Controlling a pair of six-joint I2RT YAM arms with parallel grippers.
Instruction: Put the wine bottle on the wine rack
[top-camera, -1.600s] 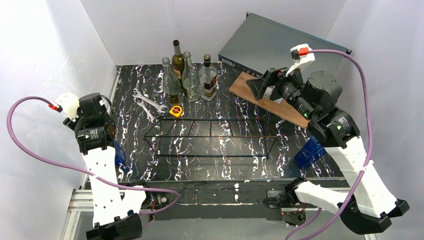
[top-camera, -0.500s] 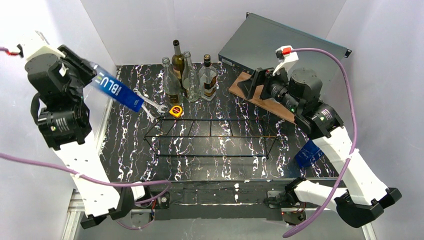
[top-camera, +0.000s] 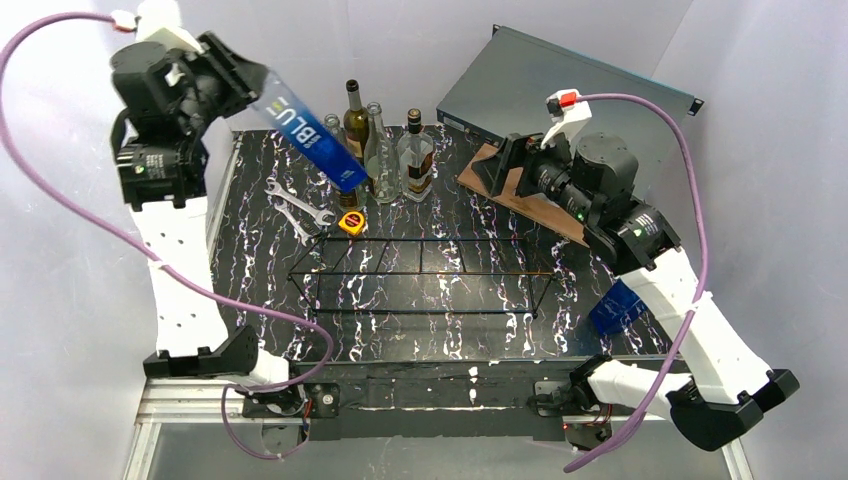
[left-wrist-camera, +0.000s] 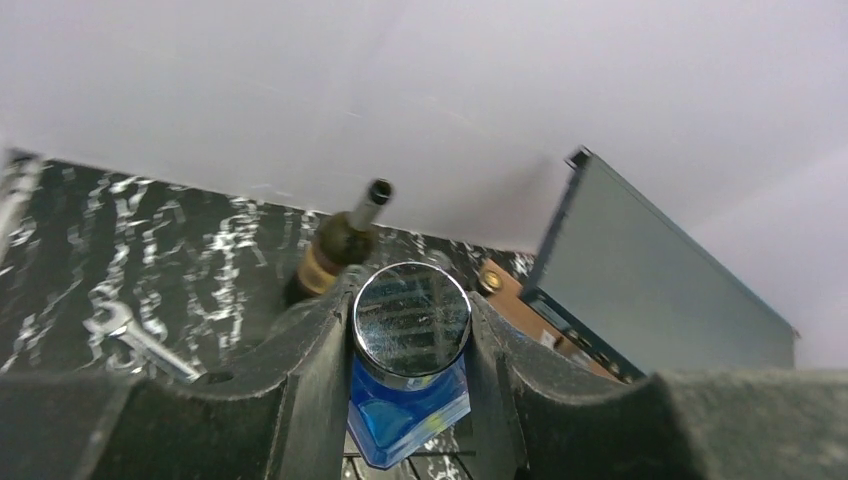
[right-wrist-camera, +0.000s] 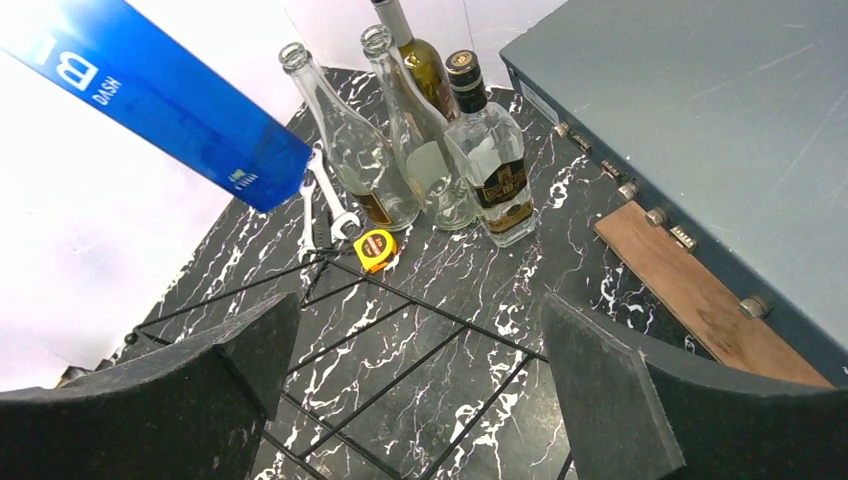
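Observation:
A tall blue square bottle (top-camera: 305, 128) with a chrome cap (left-wrist-camera: 411, 323) hangs in the air over the table's back left, tilted, its base pointing down toward the standing bottles. My left gripper (top-camera: 225, 85) is shut on its neck end, one finger on each side of the cap. The wine rack (top-camera: 420, 272), a low frame of thin black rods, lies in the middle of the table with nothing in it. My right gripper (top-camera: 510, 165) hovers open above the rack's back right corner; in the right wrist view the rack (right-wrist-camera: 440, 318) shows between its wide-apart fingers and the blue bottle (right-wrist-camera: 160, 90) at upper left.
Several glass bottles (top-camera: 380, 150) stand at the back, one dark green, just below the blue bottle's base. Two wrenches (top-camera: 300, 210) and a yellow tape measure (top-camera: 351, 222) lie behind the rack, at its back left corner. A grey box (top-camera: 540, 85) and a wooden board (top-camera: 520, 195) sit back right, and a blue object (top-camera: 620, 305) lies near my right arm.
My left arm has lifted the blue bottle from the table's left edge, high up and rightward toward the back bottles. My right arm has shifted slightly left, still open.

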